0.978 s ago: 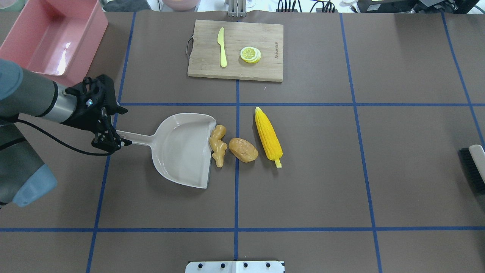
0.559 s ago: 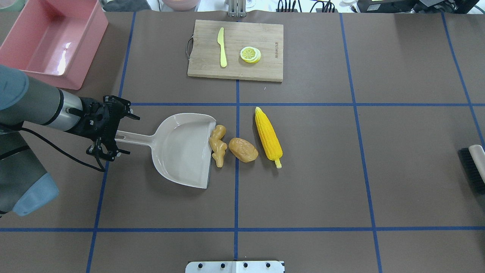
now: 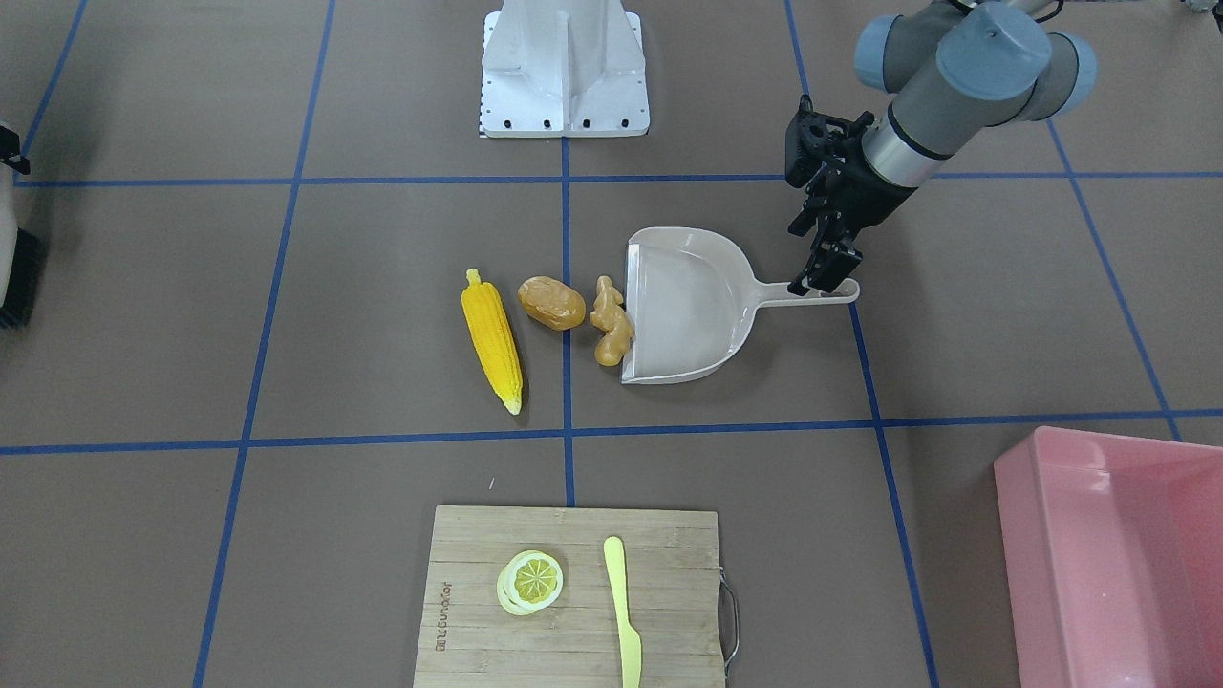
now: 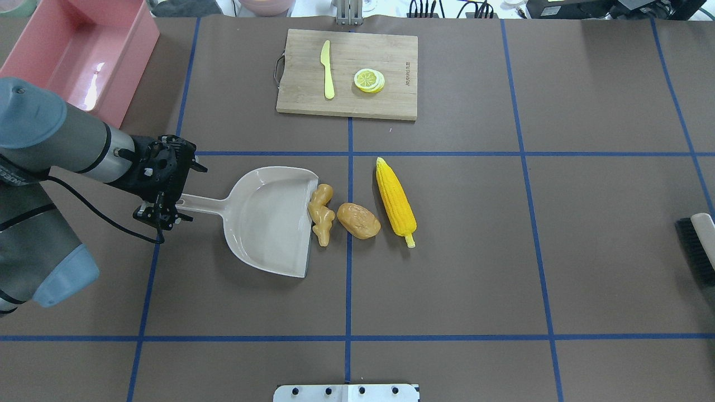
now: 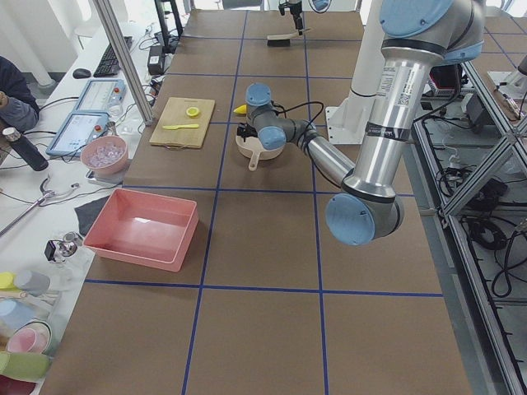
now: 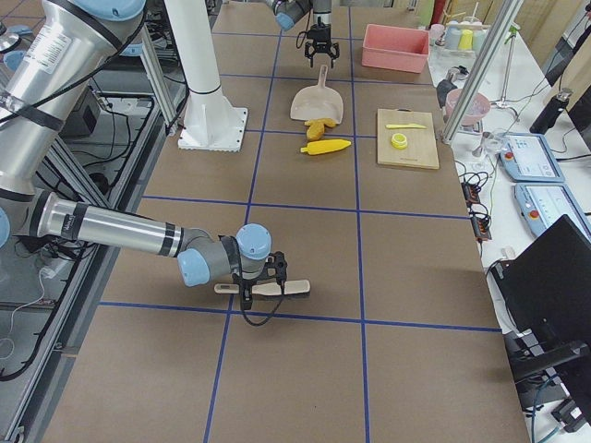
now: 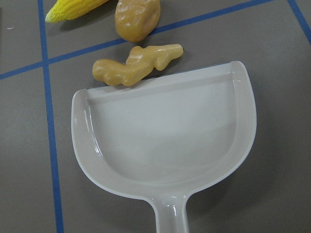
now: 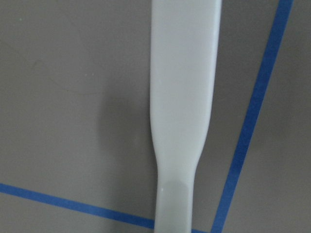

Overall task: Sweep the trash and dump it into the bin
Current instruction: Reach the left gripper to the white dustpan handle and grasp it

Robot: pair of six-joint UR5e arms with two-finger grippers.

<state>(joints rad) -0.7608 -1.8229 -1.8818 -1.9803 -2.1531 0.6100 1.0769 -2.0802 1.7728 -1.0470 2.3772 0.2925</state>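
Pink bin sits at the far-left corner of the worktop, beyond the left end effector and to its outer side, well apart. The left end effector is well above the tip of the dustpan handle. Its jaws are open above the handle, not clamped as far as the overhead and front views show. The pan lies flat directly ahead of that end effector, open lip facing away from it. The trash is all on the worktop past the lip, outside the pan. The ginger root touches the lip edge, the potato lump is just beside it, and the corn cob is next out, near but apart. The cutting board with knife and lemon slice is farther from the robot than the end effector, past the pan. Far right, the brush is at the worktop edge with the right end effector over its pale handle. The side views show it, and it's open, not gripping.
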